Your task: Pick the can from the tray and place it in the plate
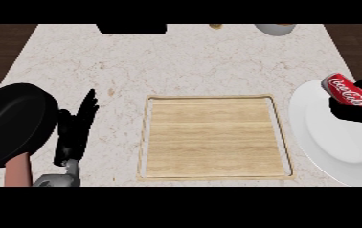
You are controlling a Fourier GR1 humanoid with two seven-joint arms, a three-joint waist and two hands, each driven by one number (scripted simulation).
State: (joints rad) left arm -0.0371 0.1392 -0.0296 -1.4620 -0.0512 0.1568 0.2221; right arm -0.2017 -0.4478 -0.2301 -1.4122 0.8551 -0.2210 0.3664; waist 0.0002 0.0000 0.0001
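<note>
Left robot hand (74, 131), 8 o'clock, rests open, unneeded. Tray (212, 136) at centre. Right robot hand (348, 111), 3 o'clock, curls round the tilted can (344, 88) above the plate (318, 141), seemingly ready for release.

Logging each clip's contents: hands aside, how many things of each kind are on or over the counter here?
Wooden tray: 1
White plate: 1
Red can: 1
Black pan: 1
Bowl, cut off at the far edge: 1
Black object at the far edge, kind unclear: 1
Small brown item at the far edge: 1
Total: 7
</note>
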